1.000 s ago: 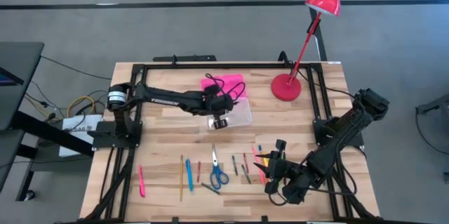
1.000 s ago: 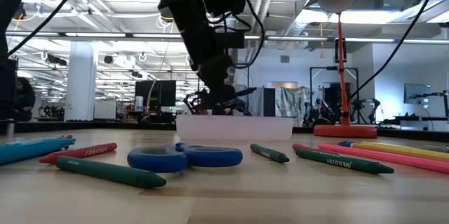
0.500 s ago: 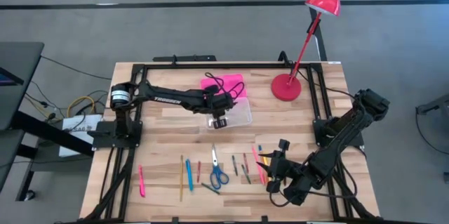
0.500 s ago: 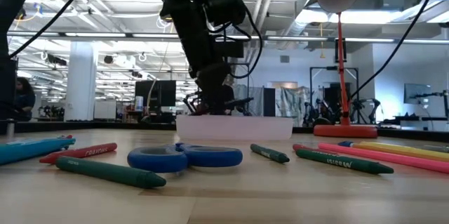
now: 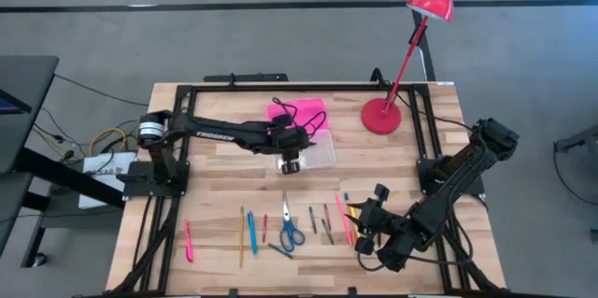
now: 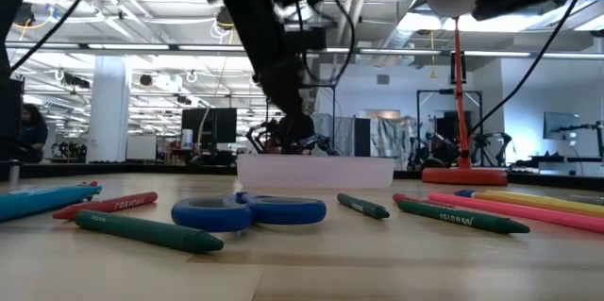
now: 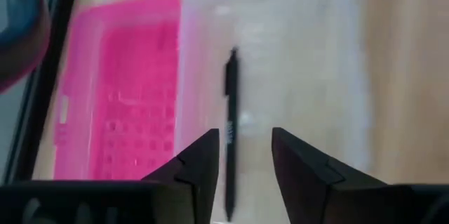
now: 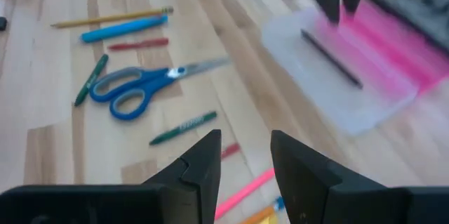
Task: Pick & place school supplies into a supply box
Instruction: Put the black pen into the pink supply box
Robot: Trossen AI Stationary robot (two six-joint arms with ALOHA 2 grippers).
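The supply box lies open at the table's far middle: its pink lid point(image 5: 299, 111) lies flat beside its clear base point(image 5: 318, 153). A black pen point(image 7: 230, 112) lies on the floor of the base. My left gripper point(image 5: 291, 164) hovers open just above the base, one finger on each side of the pen's near end point(image 7: 247, 140), touching nothing. Blue-handled scissors point(image 5: 291, 231) and several pens and pencils point(image 5: 327, 223) lie in a row on the near part of the table. My right gripper point(image 5: 358, 223) stands open over the right end of that row, holding nothing point(image 8: 245, 140).
A red desk lamp stands on its round base point(image 5: 380, 116) at the far right, its arm leaning over the table's far edge. A single pink pen point(image 5: 188, 240) lies near the left edge. Bare wood lies between the box and the row of supplies.
My left gripper has risen a little above the clear base and drawn slightly toward the table's left edge. The black pen stays lying in the base. My right gripper has rolled a little at the wrist and shifted slightly, sinking a little.
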